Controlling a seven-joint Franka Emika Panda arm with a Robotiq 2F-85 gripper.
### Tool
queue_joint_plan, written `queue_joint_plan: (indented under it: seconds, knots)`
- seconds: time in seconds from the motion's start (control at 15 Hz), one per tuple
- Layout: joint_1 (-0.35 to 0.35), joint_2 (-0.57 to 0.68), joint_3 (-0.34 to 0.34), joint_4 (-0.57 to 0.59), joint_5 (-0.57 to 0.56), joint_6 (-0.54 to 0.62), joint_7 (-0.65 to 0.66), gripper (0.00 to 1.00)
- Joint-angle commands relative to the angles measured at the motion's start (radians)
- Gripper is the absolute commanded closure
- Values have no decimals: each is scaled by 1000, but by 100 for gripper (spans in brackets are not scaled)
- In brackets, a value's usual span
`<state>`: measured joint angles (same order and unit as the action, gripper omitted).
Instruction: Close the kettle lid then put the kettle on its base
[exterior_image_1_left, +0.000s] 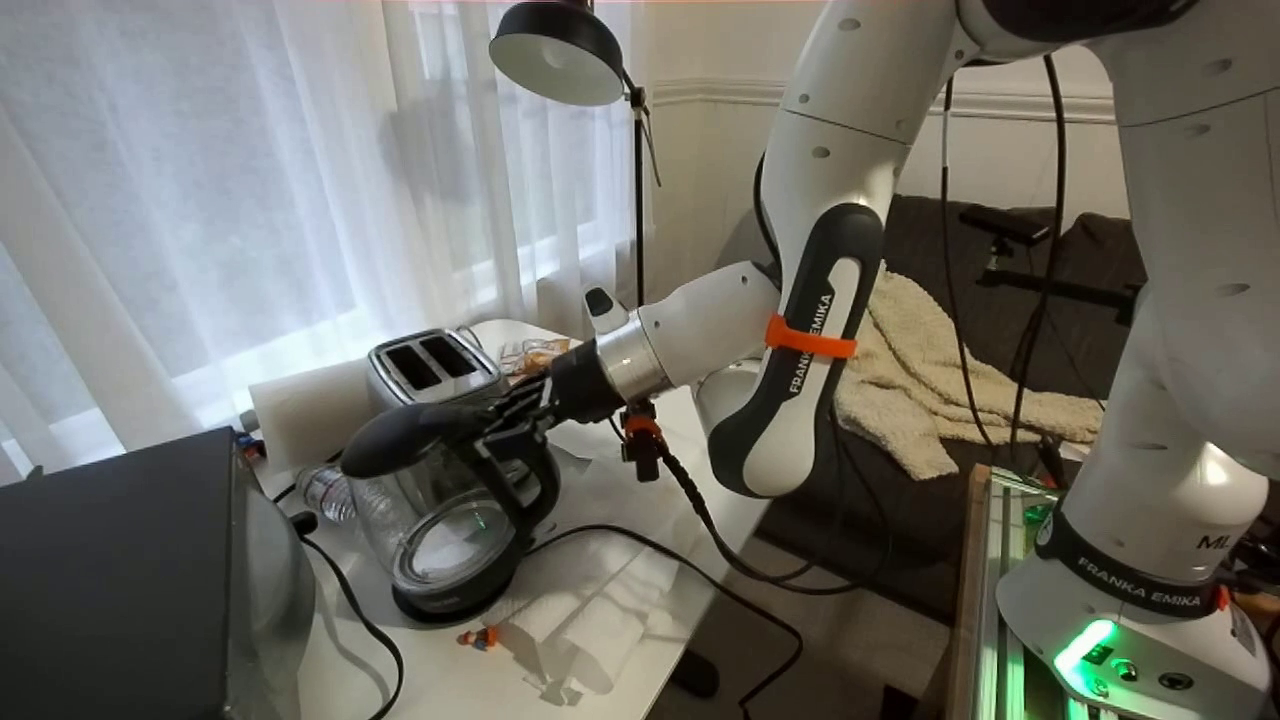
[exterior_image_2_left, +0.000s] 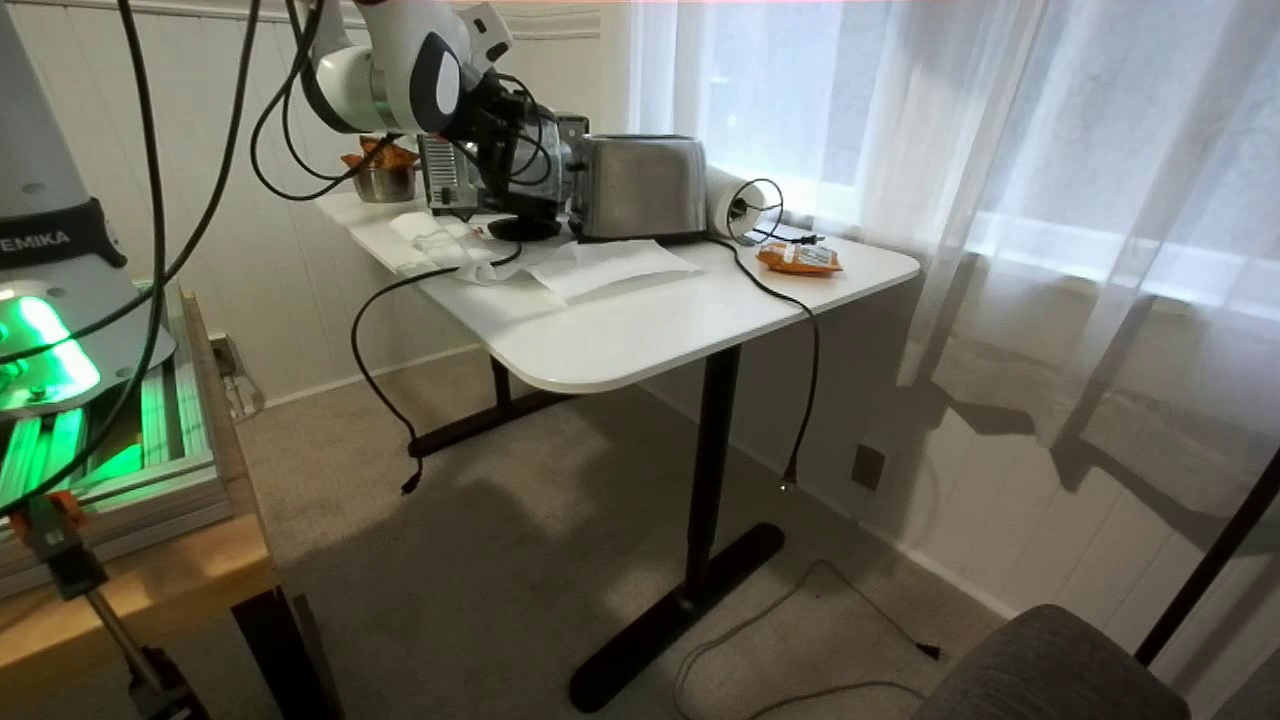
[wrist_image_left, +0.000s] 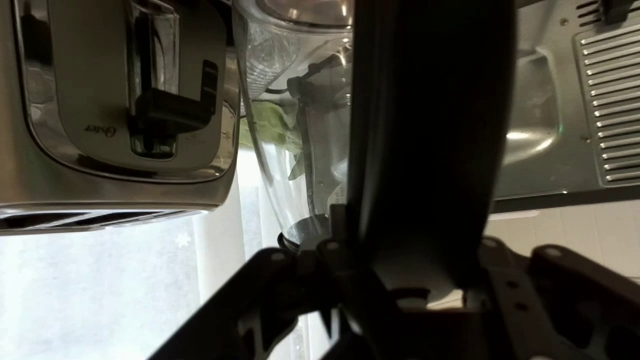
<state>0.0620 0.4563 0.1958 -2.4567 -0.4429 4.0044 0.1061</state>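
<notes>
The kettle (exterior_image_1_left: 428, 520) is clear glass with a black lid (exterior_image_1_left: 400, 441) down over its top and a black handle (wrist_image_left: 430, 125), which the fingers (wrist_image_left: 502, 280) grip from both sides. It is over its black base (exterior_image_2_left: 525, 229) on the counter (exterior_image_2_left: 600, 345), beside the toaster (exterior_image_2_left: 645, 190); whether fully seated, I cannot tell.

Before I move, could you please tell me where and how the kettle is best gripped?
I'd grip the handle, coming from the side of the arm: it juts that way from the wide glass body, and is slim enough that the gripper has a finger on each side.
</notes>
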Motion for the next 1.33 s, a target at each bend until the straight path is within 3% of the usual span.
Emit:
queue_joint_plan:
  seconds: [0.0,1.27]
  knots:
    - [-33,4,14,5,-74,5,22,81]
    - [-152,-96,8,-20,-390,-239,114,81]
